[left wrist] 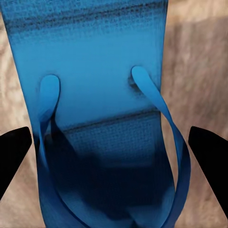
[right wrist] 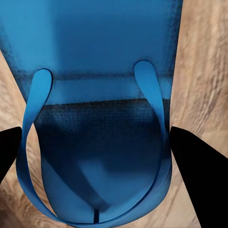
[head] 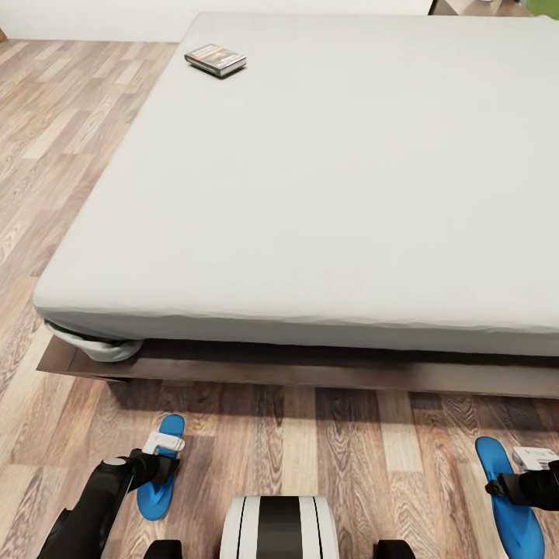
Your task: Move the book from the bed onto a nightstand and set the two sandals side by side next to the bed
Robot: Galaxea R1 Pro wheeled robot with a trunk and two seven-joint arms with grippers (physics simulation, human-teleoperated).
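Note:
The book (head: 215, 59) lies flat on the bed (head: 326, 178), near its far left corner. Two blue sandals are held in my grippers above the wood floor in front of the bed's near side, far apart from each other. My left gripper holds the left sandal (head: 161, 470) (left wrist: 95, 95), its dark fingers (left wrist: 12, 154) straddling the sole. Likewise my right gripper (head: 534, 458) (right wrist: 95, 156) holds the right sandal (head: 506, 497) (right wrist: 104, 95), its fingers (right wrist: 194, 164) close against the strap's sides. Part of a nightstand is in view.
The bed's dark wooden frame (head: 310, 373) juts out low along the near side. Wood-plank floor (head: 70, 116) runs along the bed's left side. My base (head: 279, 528) sits between the two sandals.

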